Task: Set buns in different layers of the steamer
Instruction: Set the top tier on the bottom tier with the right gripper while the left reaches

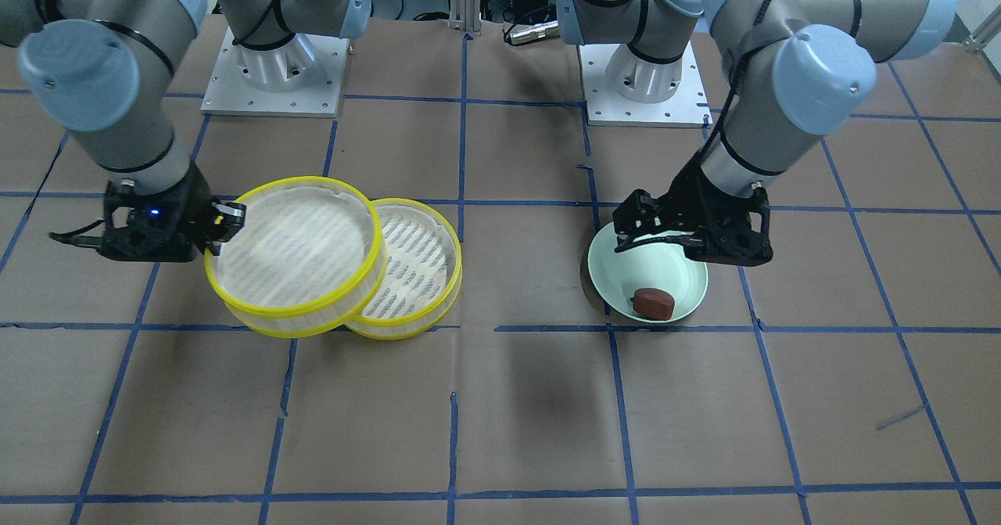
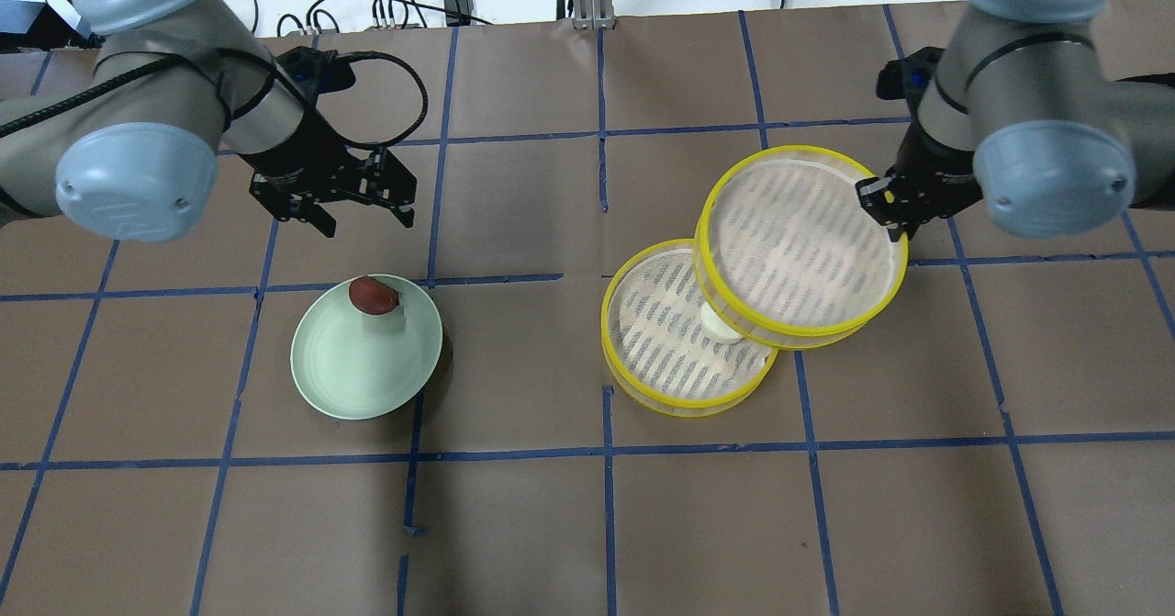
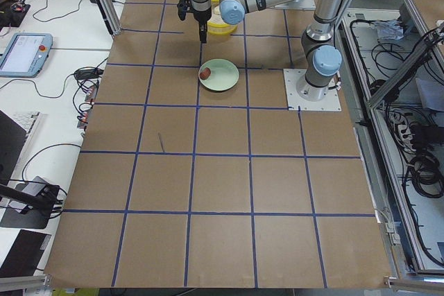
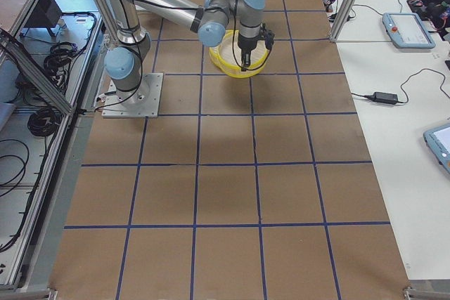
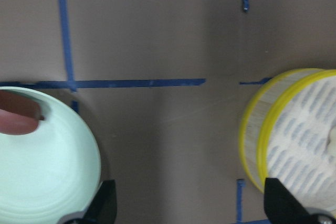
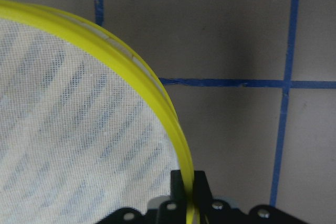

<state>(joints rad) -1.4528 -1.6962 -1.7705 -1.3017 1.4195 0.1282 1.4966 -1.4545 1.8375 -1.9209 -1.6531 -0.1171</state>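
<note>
We note R pincer (image 2: 886, 198) clamps upper tier (image 2: 797, 149) offset, exposing white bun (image 2: 716, 322) below; L pincer (image 2: 367, 221) wide near brown bun (image 2: 372, 295), likely for pickup.

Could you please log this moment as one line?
right gripper: shut on upper tier, offset over lower tier | white bun: in lower tier | left gripper: open, empty | brown bun: on plate

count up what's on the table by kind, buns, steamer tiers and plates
buns: 2 (brown bun on the plate, white bun in the lower tier)
steamer tiers: 2 (lower tier on the table, upper tier tilted, partly over it)
plates: 1
total: 5
</note>
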